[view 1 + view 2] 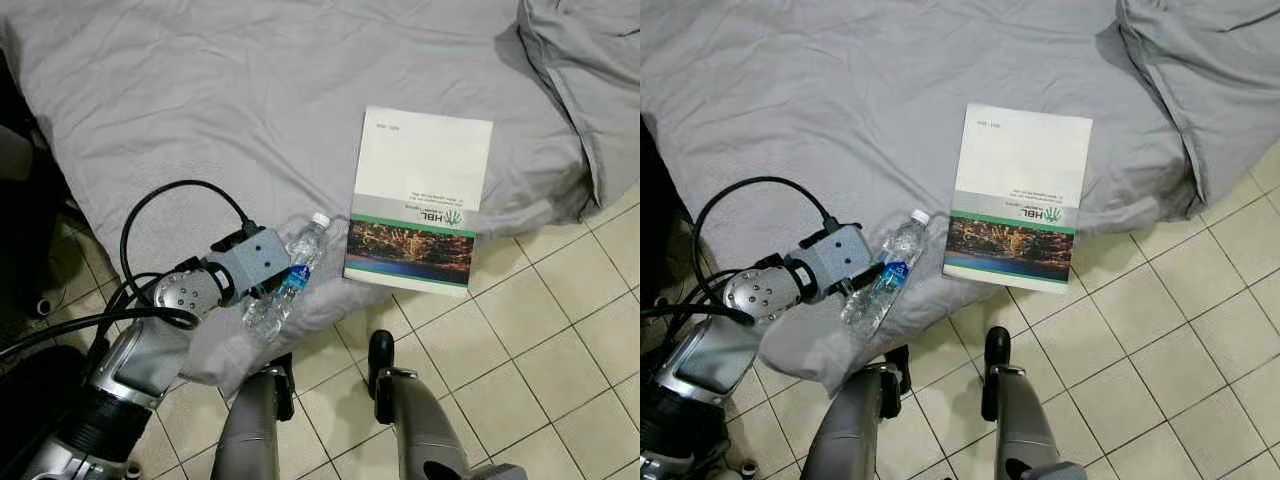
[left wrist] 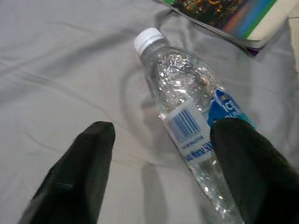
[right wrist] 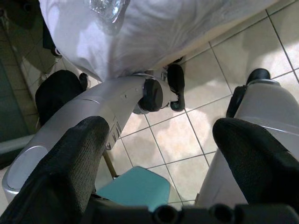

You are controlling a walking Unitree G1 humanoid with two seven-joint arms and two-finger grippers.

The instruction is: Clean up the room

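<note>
A clear plastic water bottle [image 1: 288, 280] with a white cap and blue label lies on the grey bed sheet [image 1: 220, 110] near the bed's front edge. My left gripper [image 2: 159, 172] is open just over it. One of its black fingers [image 2: 247, 168] overlaps the bottle's [image 2: 191, 116] label side, and the other finger [image 2: 79, 172] stands apart over bare sheet. In the eye views its grey wrist [image 1: 245, 262] sits right beside the bottle. My right gripper [image 3: 159, 158] is open, hanging over the tiled floor with nothing in it.
A large book [image 1: 420, 195] with a white and green cover lies on the sheet just right of the bottle. Crumpled grey bedding [image 1: 590, 80] is piled at the far right. Tiled floor [image 1: 540, 340] and my two legs [image 1: 410, 420] are below the bed edge.
</note>
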